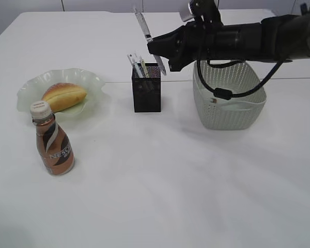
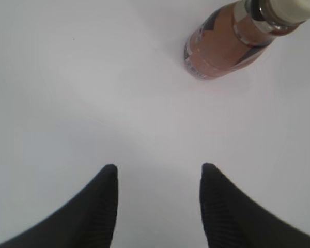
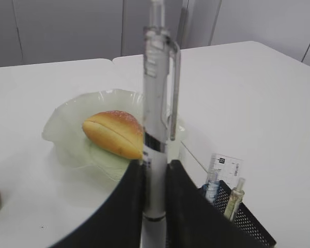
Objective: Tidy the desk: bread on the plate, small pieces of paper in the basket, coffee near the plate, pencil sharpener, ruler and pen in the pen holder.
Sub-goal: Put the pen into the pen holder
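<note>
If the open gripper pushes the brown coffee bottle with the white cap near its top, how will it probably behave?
The brown coffee bottle with the white cap stands tall on a narrow base, so a high push would probably tip it. Its round body would then likely roll on the plain white desk. The smooth label may be slippery.

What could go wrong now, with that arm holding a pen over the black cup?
The pen is pinched near its middle by the right gripper and leans, so it might slip or twist. The pen holder already has items standing in it, so the pen could catch on them or on the rim and tip the holder.
</note>
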`<state>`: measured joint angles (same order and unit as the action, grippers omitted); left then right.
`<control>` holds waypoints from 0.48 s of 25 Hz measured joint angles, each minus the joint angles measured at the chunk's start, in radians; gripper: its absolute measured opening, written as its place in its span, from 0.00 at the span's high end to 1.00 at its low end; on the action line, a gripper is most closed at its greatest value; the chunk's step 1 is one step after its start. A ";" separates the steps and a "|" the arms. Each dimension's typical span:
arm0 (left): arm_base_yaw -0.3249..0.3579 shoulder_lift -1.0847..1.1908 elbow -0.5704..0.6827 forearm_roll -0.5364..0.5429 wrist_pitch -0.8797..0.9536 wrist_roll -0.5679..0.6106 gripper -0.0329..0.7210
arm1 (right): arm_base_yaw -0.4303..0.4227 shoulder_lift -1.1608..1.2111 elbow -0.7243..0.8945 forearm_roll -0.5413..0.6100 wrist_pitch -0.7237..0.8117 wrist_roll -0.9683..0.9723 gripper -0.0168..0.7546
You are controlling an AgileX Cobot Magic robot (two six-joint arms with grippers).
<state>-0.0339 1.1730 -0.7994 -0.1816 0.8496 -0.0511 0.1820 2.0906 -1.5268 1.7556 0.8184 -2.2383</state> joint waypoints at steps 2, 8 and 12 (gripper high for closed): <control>0.000 0.000 0.000 0.000 0.012 0.000 0.45 | 0.000 0.042 -0.035 0.011 0.000 -0.010 0.90; 0.000 0.000 0.000 0.000 0.054 0.000 0.45 | 0.000 0.161 -0.190 0.013 0.002 -0.012 0.90; 0.000 0.000 0.000 0.000 0.074 0.000 0.45 | 0.000 0.207 -0.272 0.015 0.006 -0.003 0.90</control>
<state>-0.0339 1.1730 -0.7994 -0.1816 0.9232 -0.0511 0.1820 2.2974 -1.7988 1.7703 0.8242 -2.2409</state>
